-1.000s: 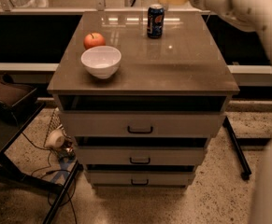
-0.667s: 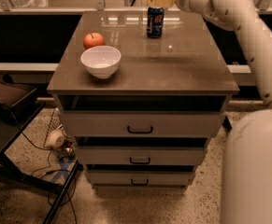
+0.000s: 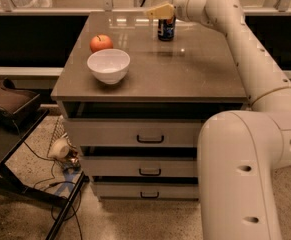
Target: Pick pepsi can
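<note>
The pepsi can [image 3: 166, 30] is a dark blue can with a red-and-white logo. It stands upright at the back of the brown cabinet top [image 3: 185, 69], right of centre. My gripper [image 3: 158, 11], pale yellow at the end of the white arm [image 3: 245, 49], sits right at the can's top and covers it. It points left. I cannot see whether it touches the can.
A white bowl [image 3: 108, 65] stands at the front left of the cabinet top, with an orange-red fruit [image 3: 101, 43] just behind it. The cabinet has three drawers [image 3: 150, 139]. A dark stand [image 3: 10, 114] and cables are on the floor at left.
The arm has swung left and lower. The gripper went from up and to the right of the can down to the can's top.
</note>
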Available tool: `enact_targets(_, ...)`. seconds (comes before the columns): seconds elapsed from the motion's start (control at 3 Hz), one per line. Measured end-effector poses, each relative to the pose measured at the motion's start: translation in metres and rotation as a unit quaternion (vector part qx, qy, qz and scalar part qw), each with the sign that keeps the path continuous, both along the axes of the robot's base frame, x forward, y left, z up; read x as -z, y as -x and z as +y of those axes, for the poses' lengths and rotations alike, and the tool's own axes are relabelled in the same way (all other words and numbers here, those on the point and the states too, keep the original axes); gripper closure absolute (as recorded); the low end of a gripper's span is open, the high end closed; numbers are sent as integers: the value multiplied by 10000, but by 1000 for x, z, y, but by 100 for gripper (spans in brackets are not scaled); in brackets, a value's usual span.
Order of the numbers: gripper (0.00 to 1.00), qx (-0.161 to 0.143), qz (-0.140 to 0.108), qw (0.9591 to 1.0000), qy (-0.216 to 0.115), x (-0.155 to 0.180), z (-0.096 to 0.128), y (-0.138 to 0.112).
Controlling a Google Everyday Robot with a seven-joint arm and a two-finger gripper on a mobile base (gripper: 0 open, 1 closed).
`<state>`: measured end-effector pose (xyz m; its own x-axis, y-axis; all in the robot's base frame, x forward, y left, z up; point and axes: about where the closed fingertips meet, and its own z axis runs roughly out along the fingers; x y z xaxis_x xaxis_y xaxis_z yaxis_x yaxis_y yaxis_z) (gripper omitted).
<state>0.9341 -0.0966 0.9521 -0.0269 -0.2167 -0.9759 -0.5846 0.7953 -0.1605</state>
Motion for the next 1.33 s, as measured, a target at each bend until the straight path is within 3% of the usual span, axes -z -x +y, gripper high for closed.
enact_targets(0.33, 0, 200, 187, 9996, 52, 15, -16, -12)
enact_targets(0.67, 0, 196, 500, 9985, -95, 31, -17, -13)
enact_targets(1.0, 0, 50, 725, 9969, -294, 42, -4, -13)
enact_targets(1.33, 17, -39, 819, 9954, -504, 50, 3, -15)
